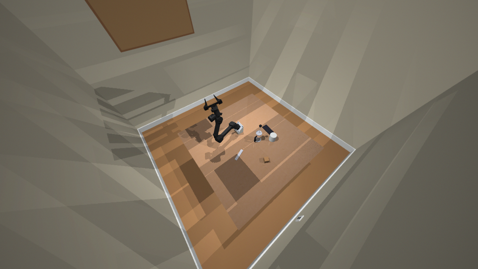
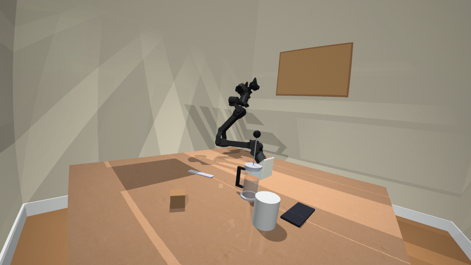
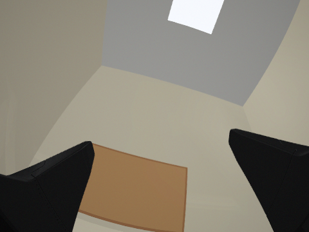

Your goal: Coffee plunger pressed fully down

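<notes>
The approach is not yet begun: the gripper (image 2: 251,85) is pointing up toward the wall, fingers spread wide and holding nothing. Next it needs swinging down over the knob (image 2: 256,133). The press (image 2: 251,180) is standing upright mid-counter (image 2: 98,211), plunger fully raised.

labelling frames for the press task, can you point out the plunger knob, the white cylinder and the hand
plunger knob (image 2: 257,133), exterior view, middle of the black ball
white cylinder (image 2: 265,214), exterior view, its side wall
hand (image 2: 251,85), exterior view, between the open fingertips
</notes>
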You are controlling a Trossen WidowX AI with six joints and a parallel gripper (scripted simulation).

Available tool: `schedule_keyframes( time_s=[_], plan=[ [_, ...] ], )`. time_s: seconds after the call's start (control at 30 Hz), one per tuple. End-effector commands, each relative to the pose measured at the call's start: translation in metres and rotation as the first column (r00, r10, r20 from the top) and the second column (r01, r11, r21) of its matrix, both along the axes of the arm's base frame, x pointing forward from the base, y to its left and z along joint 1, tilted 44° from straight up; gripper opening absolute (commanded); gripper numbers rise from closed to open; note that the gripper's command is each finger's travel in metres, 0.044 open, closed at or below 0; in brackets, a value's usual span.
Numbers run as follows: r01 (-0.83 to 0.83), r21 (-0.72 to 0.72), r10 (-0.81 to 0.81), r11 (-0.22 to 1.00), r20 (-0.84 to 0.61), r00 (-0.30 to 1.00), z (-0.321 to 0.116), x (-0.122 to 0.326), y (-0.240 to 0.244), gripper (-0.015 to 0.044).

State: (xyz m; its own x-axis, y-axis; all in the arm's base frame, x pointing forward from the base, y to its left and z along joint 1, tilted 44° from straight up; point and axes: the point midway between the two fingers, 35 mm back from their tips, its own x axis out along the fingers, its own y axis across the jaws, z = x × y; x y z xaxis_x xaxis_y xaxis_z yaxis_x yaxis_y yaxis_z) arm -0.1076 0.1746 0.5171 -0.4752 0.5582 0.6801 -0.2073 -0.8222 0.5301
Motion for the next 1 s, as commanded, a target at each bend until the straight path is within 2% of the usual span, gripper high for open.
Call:
schedule_keyframes(
  time_s=[0.0, 0.13, 0.33, 0.53, 0.73, 0.87, 0.97],
  plan=[
    [0.177, -0.160, -0.171, 0.971, 0.053, 0.984, -0.025, 0.011, 0.055, 0.0440],
    [0.364, -0.316, -0.331, 0.876, 0.153, 0.931, -0.061, 0.033, 0.108, 0.0440],
    [0.594, -0.455, -0.480, 0.663, 0.350, 0.804, -0.119, 0.074, 0.163, 0.0440],
    [0.802, -0.515, -0.512, 0.303, 0.622, 0.593, -0.194, 0.131, 0.197, 0.0440],
    [0.910, -0.404, -0.333, -0.089, 0.873, 0.355, -0.268, 0.196, 0.195, 0.0440],
    [0.921, -0.228, -0.086, -0.316, 0.974, 0.212, -0.312, 0.238, 0.176, 0.0440],
    [0.899, -0.044, 0.163, -0.435, 0.978, 0.127, -0.340, 0.270, 0.152, 0.0440]
  ],
)
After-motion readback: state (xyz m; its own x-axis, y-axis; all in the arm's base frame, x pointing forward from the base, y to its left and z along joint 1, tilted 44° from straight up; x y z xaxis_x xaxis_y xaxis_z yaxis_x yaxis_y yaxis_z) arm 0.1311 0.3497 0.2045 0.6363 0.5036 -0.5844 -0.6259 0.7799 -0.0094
